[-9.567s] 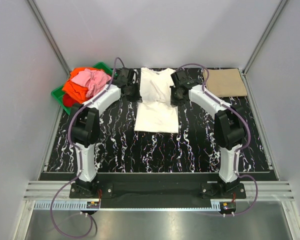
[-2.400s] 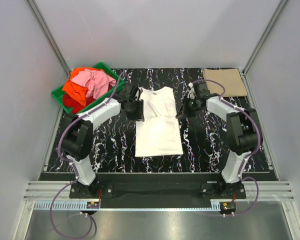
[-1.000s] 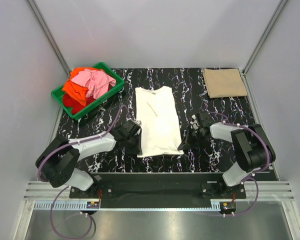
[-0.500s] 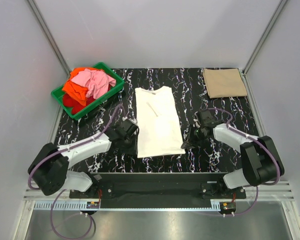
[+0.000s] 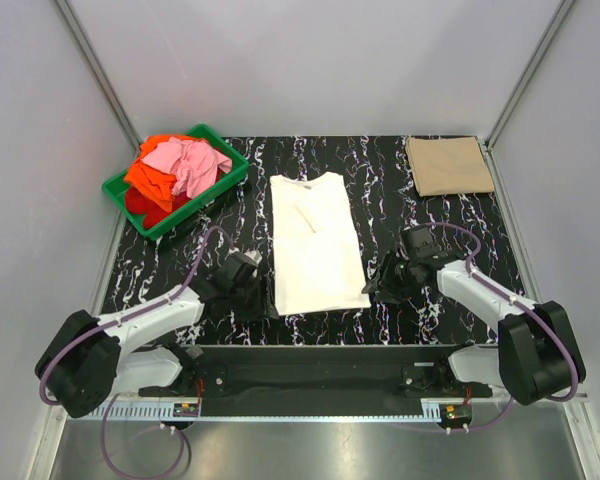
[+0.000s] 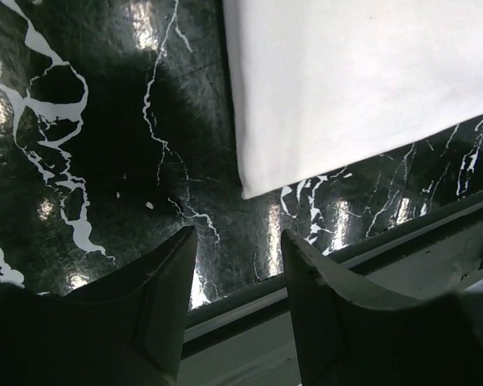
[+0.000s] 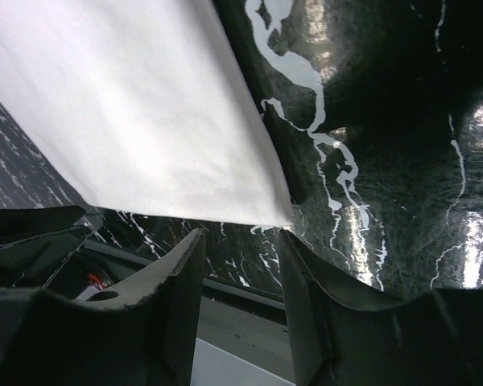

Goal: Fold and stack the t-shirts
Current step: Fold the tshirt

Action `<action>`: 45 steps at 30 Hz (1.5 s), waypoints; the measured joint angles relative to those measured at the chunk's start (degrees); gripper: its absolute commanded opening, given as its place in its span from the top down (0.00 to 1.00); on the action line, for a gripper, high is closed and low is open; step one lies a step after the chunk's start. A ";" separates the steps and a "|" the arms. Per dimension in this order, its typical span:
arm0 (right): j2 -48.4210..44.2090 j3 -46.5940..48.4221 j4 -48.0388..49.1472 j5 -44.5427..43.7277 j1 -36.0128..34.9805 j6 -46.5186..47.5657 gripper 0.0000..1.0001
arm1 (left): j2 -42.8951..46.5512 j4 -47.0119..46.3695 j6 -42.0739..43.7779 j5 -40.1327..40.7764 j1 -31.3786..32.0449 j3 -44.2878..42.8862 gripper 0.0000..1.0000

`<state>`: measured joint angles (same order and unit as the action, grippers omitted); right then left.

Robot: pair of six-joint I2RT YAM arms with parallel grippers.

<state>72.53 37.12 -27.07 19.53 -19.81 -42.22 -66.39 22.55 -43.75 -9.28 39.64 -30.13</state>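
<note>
White tee (image 5: 317,245) flat on the table (image 5: 380,180); left tool (image 6: 238,241) at its 7 o'clock corner, right tool (image 7: 240,237) at 5 o'clock, both spread apart, holding nothing.

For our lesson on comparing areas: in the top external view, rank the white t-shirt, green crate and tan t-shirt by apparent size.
1. white t-shirt, largest.
2. green crate, smaller in outline.
3. tan t-shirt, smallest, though it lies farthest back, which shrinks it somewhat.
</note>
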 measured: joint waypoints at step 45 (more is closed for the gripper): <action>3.23 -9.53 12.44 0.46 0.07 -5.29 0.93 | -5.33 -13.68 -7.13 -4.22 -2.62 5.29 1.00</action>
<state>75.77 27.59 -14.63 19.99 -19.75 -47.51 -71.72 8.86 -50.87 -13.50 37.01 -24.84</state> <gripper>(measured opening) 0.131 0.020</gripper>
